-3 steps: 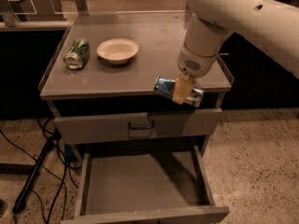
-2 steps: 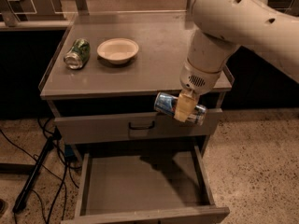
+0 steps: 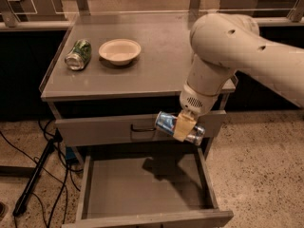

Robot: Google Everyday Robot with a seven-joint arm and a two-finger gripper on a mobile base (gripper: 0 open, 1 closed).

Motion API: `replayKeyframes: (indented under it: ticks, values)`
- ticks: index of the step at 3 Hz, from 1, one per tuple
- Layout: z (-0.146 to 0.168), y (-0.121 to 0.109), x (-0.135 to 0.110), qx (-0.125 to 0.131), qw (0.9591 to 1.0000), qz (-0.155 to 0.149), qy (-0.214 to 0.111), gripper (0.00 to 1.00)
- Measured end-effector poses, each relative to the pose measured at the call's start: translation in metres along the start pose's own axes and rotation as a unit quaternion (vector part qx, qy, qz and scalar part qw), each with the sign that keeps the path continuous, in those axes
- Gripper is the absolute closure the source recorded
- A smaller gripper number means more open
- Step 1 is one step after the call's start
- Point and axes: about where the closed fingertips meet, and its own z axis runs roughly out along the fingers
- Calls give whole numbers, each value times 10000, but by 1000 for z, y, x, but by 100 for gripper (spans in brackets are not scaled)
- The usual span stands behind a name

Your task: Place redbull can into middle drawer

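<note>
Right, nearest cam: pulled-out middle drawer [image 3: 135,194], shadow across its grey floor. Just above, in mid-air: gripper [image 3: 184,126] clamped across redbull can [image 3: 166,123], can lying sideways, over drawer's rear, in front of shut upper drawer front [image 3: 99,131] w/ dark handle [image 3: 142,128]. Further back, on cabinet top [image 3: 161,68]: pale bowl [image 3: 119,51], then dented green can [image 3: 79,54] on its side, left of bowl, not touching.

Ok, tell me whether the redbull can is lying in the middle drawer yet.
No, the gripper holds the redbull can in the air above the open middle drawer.
</note>
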Motion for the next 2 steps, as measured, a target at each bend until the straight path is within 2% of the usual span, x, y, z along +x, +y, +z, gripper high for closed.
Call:
replayKeyframes:
  ticks: [1,2]
  values:
    - [59,7,5,-191,9996,187,-114,100]
    - [59,7,5,-191,9996,187,-114,100]
